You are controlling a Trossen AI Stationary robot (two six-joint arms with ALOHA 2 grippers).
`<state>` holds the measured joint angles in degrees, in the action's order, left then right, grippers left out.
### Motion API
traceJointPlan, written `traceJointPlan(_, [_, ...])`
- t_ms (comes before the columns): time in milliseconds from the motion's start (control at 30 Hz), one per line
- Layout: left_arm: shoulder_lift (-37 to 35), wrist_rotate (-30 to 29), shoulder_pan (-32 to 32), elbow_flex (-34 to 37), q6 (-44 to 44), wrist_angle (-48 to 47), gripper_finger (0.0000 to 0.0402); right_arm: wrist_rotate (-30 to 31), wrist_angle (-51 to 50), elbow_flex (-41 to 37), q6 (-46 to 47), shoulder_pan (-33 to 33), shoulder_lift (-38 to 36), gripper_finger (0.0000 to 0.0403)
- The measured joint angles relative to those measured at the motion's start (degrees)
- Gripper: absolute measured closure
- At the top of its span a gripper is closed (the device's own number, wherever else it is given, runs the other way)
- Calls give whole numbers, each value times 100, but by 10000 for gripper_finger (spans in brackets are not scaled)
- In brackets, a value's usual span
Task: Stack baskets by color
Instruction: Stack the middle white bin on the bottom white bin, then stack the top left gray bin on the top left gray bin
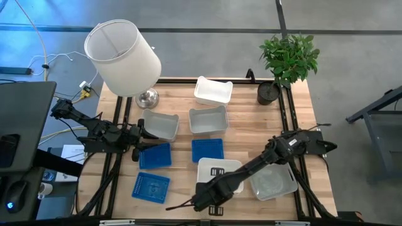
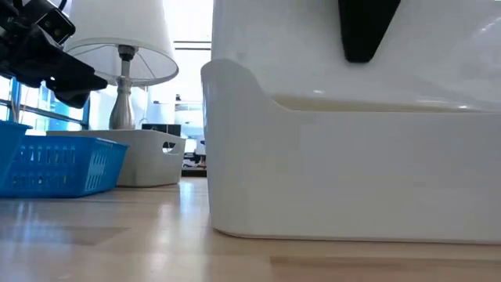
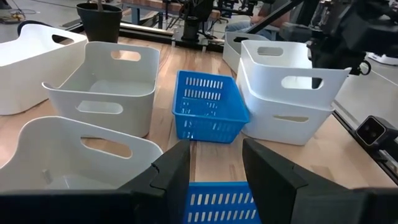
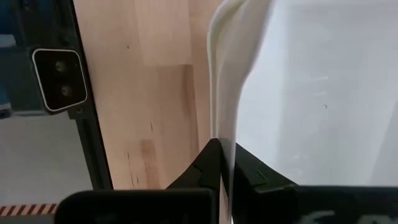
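The right gripper is pinching the thin wall of a white basket between its fingers, near the table edge. The left gripper is hanging with fingers spread and holding nothing, a blue basket just ahead of them and, it seems, another right below.

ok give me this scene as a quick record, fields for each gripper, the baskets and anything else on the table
left gripper: open, above a blue basket, holding nothing
right gripper: shut on the wall of the white basket stack at the table's near edge
blue baskets: three, lying apart on the table
other baskets: one white and two grey, toward the lamp side
third grey basket: by the right arm
other items: lamp, potted plant
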<state>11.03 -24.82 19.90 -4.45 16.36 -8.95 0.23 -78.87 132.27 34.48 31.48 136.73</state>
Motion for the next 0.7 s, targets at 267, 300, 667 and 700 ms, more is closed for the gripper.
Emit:
traceJointPlan(267, [0,17,2,0,0,0,266,-40,-18,0,-67,-39,2,387])
traceJointPlan(300, [0,17,2,0,0,0,266,-42,-18,0,-78,-39,2,378])
traceJointPlan(667, [0,404,2,0,-2,-2,266,-164,-18,0,831,-155,-32,254])
traceJointPlan(700, [0,404,2,0,-36,-2,266,-99,-20,0,845,-162,-41,251])
